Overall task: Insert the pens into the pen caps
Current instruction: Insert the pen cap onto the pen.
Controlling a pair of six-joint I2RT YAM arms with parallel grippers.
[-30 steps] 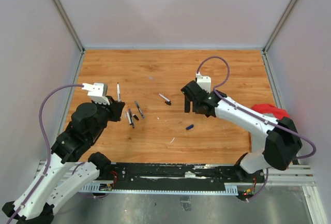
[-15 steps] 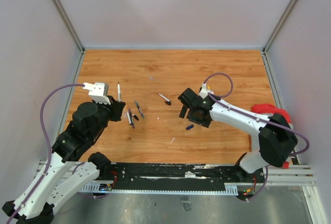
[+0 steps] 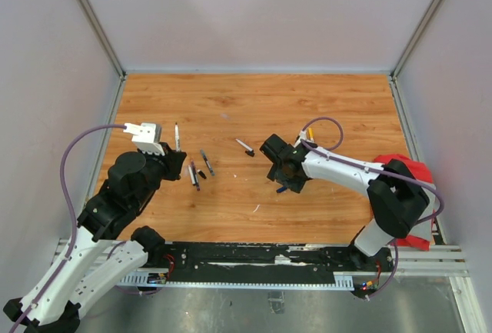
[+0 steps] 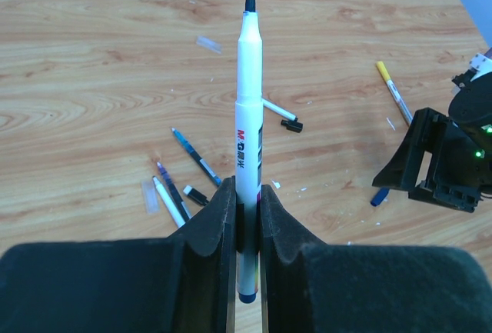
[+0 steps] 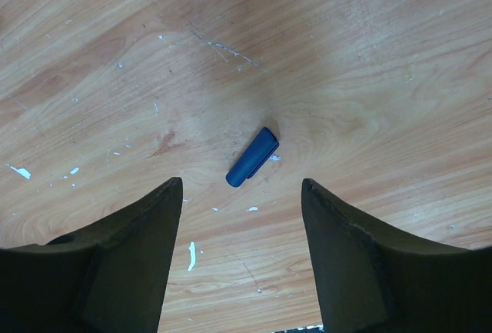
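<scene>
One second on, right gripper (image 5: 240, 188) has dropped astride the short dark-blue plastic cap (image 5: 252, 157), jaws open, narrowing for pickup; left gripper (image 4: 247, 194) clamps the white black-tipped pen (image 4: 249, 118)

On the wooden table (image 3: 338, 102), the left gripper (image 4: 246, 194) stands at the left side, clamping a white-barrelled, dark-tipped plastic pen (image 4: 247, 102) upright between its fingers. Just to its right lies a cluster of three thin pens (image 4: 196, 156), with a short black plastic cap (image 4: 195, 194) among them. Nearer the centre, a lone white pen (image 3: 243, 144) lies with a second black cap (image 3: 250, 152) just beside its end. Right of centre, the right gripper (image 5: 240, 187) hangs over a dark blue tube-shaped cap (image 5: 252, 157), which lies on the boards between the spread fingers and touches neither. A yellow-tipped pen (image 4: 393, 91) lies behind that gripper.
</scene>
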